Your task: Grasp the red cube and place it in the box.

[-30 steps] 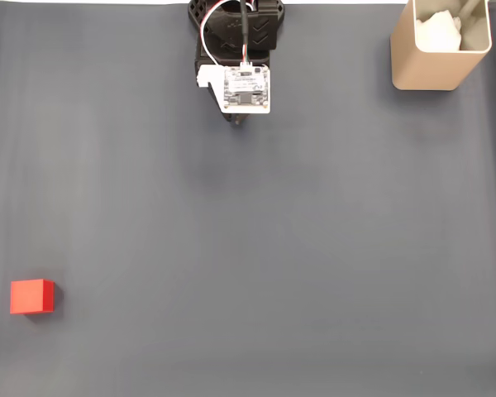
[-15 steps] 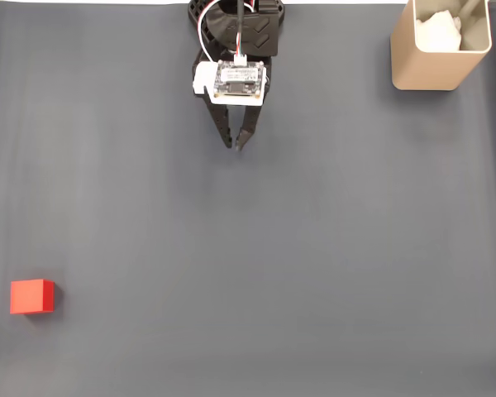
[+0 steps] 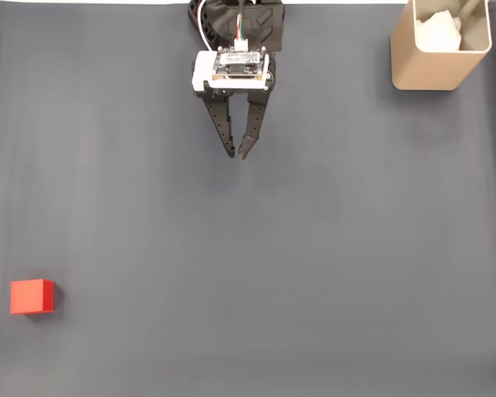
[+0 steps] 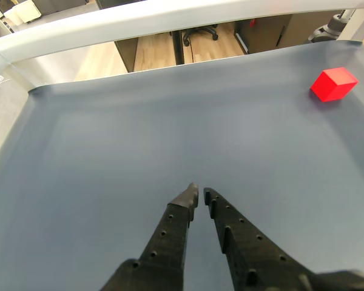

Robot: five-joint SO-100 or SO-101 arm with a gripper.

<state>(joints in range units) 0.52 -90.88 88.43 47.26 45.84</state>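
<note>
Gripper (image 3: 236,154) near the top of the fixed view, at about 12 o'clock, black fingers pointing down to 6 o'clock. Fingers nearly together, just a thin gap between the tips, nothing held; same narrow gap in the wrist view (image 4: 199,195), tips above bare mat. Above the fingers, a white circuit board (image 3: 232,69) with red and white wires, then the black arm body (image 3: 240,21) at the top edge, pulled in and raised.

Under everything, a dark grey mat (image 3: 314,248), smooth, with faint folds. In the wrist view a pale raised rail (image 4: 170,15) along the far edge of the mat, and behind it a wooden floor (image 4: 158,51) and the foot of an office chair (image 4: 200,31).

Red cube (image 3: 31,296) far away at 8 o'clock from the gripper in the fixed view, near the left edge, flat on the mat; in the wrist view at 2 o'clock (image 4: 333,83).

Box (image 3: 436,51) at the top right corner, about 3 o'clock from the gripper, upright, something white (image 3: 440,31) inside.
</note>
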